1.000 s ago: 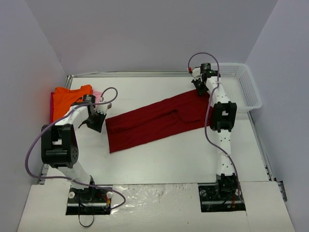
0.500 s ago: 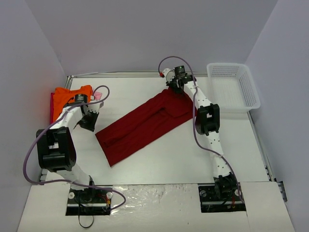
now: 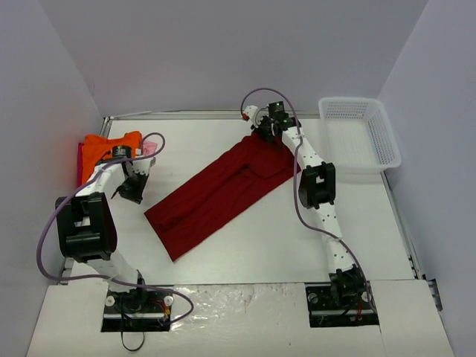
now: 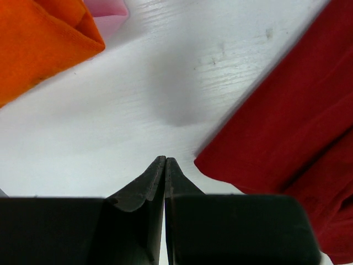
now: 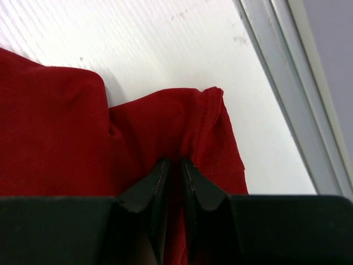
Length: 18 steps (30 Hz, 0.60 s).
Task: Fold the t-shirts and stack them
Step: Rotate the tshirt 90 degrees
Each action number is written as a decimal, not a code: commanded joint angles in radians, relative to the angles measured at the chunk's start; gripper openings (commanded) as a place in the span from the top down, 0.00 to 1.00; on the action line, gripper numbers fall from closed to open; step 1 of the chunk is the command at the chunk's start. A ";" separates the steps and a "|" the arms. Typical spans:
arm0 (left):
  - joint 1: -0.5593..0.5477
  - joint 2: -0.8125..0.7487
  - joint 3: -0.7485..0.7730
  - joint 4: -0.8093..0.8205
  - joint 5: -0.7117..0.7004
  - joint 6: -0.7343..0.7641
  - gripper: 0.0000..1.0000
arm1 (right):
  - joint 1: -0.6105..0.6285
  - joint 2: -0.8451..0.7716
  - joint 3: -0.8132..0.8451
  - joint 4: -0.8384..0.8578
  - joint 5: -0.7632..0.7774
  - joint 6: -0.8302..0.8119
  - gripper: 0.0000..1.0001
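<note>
At the far edge of the table [image 3: 253, 249], the right gripper [image 5: 174, 165] pinches a puckered corner of the dark red t-shirt [image 3: 216, 195], jaws narrow. From there the shirt's long axis runs diagonally toward the near left, ending just beside the left gripper [image 4: 165, 164], closed and empty, the nearer arm to that end.

Closed left hand [image 4: 165, 161] above table [image 4: 110, 127], dark red shirt [image 4: 292, 121] right, orange shirt [image 4: 38, 44] and pink shirt [image 4: 109, 10] upper-left
</note>
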 commanded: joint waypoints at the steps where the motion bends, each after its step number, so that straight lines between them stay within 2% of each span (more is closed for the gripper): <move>1: 0.003 0.017 0.040 -0.007 -0.025 0.016 0.98 | 0.035 0.070 0.018 -0.035 -0.010 -0.016 0.88; 9: 0.003 0.042 0.034 0.010 0.027 0.006 0.98 | 0.012 -0.057 -0.206 -0.032 0.041 0.004 0.87; 11: 0.002 0.042 0.035 0.012 0.038 0.006 0.98 | -0.003 -0.132 -0.301 -0.029 0.041 0.023 0.67; 13: 0.003 0.028 0.031 0.019 0.050 0.002 0.97 | -0.017 -0.226 -0.405 -0.014 0.035 0.036 0.34; 15: 0.003 0.007 0.028 0.027 0.067 0.002 0.98 | -0.048 -0.296 -0.482 0.017 0.006 0.073 0.15; 16: 0.002 -0.001 0.028 0.027 0.070 0.005 0.98 | -0.058 -0.367 -0.517 0.055 0.003 0.089 0.02; 18: 0.002 -0.022 0.032 0.032 0.071 0.006 0.98 | -0.083 -0.431 -0.608 0.085 0.027 0.131 0.00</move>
